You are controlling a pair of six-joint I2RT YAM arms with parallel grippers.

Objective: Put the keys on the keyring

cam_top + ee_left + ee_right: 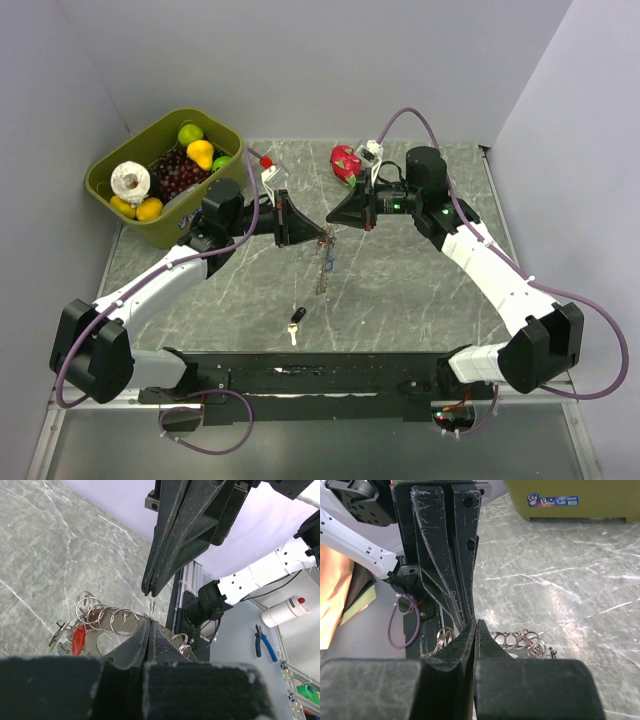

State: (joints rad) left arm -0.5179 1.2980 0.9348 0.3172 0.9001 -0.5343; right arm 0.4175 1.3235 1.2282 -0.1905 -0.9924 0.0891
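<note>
The left gripper [320, 233] is squeezed tight; a thin bit of the keyring [323, 266] seems to be nipped in its tip, but that is hard to see; the rest hangs just under the tip; the right gripper [333, 218] is squeezed tight too, tip to tip with the left one; two keys [294, 325] lie on the table [420, 290], apart from both tips, nearer the arm bases.

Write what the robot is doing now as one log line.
left gripper: shut | right gripper: shut | tips: nearly meeting | keyring: below the tips | key: loose on table
</note>
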